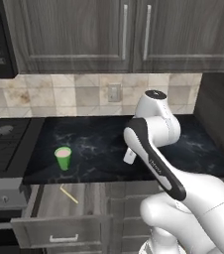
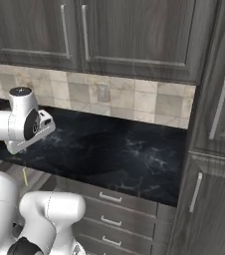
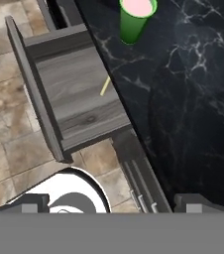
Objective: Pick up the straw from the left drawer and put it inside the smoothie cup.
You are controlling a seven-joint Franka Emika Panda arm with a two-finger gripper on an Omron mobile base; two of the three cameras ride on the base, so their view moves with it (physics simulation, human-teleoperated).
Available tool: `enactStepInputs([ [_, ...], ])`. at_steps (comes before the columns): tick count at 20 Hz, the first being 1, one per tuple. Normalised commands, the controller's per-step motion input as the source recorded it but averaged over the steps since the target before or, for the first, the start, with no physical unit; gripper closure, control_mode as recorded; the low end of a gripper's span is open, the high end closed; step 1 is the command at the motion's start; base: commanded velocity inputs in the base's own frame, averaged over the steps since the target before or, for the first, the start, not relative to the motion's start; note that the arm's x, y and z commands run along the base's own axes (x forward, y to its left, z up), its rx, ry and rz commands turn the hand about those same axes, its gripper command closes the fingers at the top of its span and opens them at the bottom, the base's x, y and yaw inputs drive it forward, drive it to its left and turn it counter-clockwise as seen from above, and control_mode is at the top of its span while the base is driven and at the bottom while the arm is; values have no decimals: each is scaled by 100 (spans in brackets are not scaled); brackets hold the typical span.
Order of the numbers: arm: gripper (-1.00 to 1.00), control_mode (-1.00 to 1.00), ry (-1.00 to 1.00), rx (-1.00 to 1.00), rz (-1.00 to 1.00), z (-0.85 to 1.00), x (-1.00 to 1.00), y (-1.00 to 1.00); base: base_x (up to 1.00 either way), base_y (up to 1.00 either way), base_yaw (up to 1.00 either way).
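While the thin pale-yellow straw [image 1: 69,194] lies loose on the lighter wood-grain bottom of the wide grey pulled-out left drawer [image 3: 79,94], below the counter edge and just under the bright-green tapered smoothie cup [image 1: 63,158], your two-finger gripper [image 3: 111,202] stands fully open and holds nothing. It hangs well above the drawer, over the counter's front edge. Bring it down over the straw's exposed part, since the far end looks tucked under the black marble counter [image 1: 104,144]. Turn the fingers across the straw's length, I'd judge, and close gently so it does not roll away.
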Motion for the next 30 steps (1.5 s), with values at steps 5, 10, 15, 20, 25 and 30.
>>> enactStepInputs([
  [5, -100, 100, 0, 0, 0, 0, 0, 0, 0, -41, 25],
  [10, -100, 100, 0, 0, 0, 0, 0, 0, 0, -49, 24],
  [15, -100, 100, 0, 0, 0, 0, 0, 0, 5, -33, 22],
  [20, -100, 100, 0, 0, 0, 0, 0, 0, 26, -8, 19],
  [25, -100, 100, 0, 0, 0, 0, 0, 0, 24, -12, 19],
  [30, -100, 100, 0, 0, 0, 0, 0, 0, 27, -18, 13],
])
